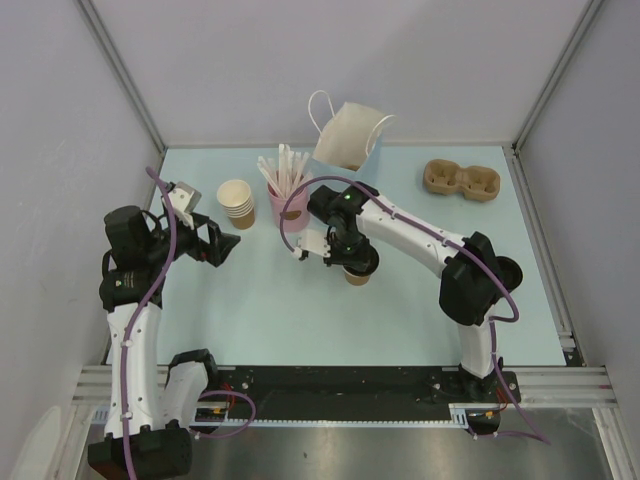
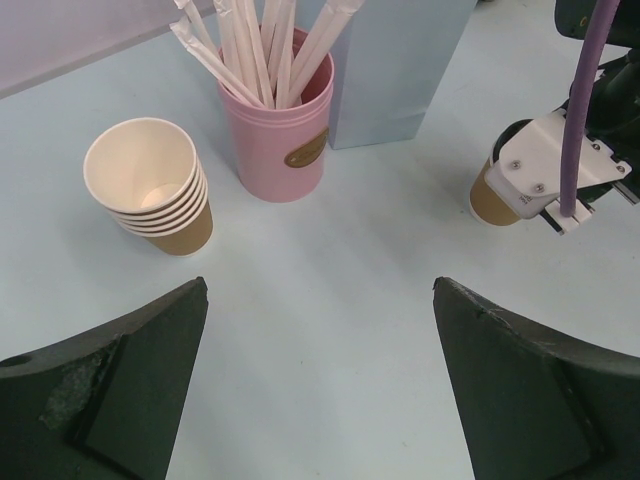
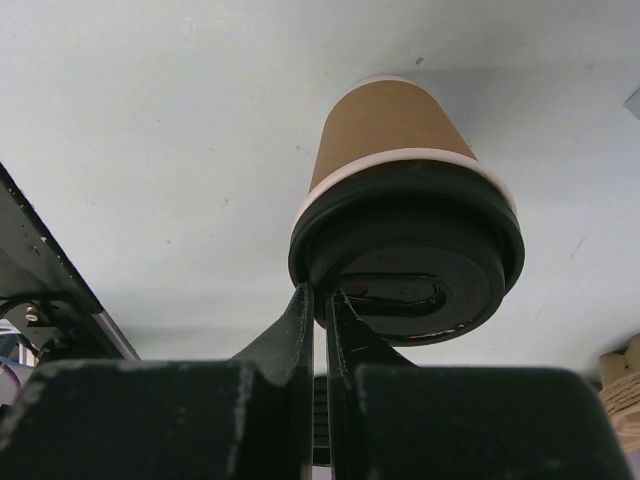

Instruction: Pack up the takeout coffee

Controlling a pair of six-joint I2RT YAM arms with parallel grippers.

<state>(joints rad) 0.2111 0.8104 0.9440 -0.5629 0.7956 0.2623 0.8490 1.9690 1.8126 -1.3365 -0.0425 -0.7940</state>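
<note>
The coffee cup (image 1: 358, 276) stands upright mid-counter (image 1: 300, 320), the paper bag (image 1: 350, 135) at its twelve o'clock. The right fingers (image 3: 300, 330) are shut on nothing, tips against its lid (probably for pressing it down). The left fingers (image 2: 120, 400), spread and empty, hang at nine o'clock.

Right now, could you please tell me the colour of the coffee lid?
Black lid, clearest in the right wrist view.

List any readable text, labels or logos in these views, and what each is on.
Nothing is legible in any view.
Pink cup: the oval label has print too small and blurred to read.
Takeout coffee: the sleeve is plain, and no lettering can be made out on the black lid.
Paper bag and stacked cups: no print on the sides shown.
</note>
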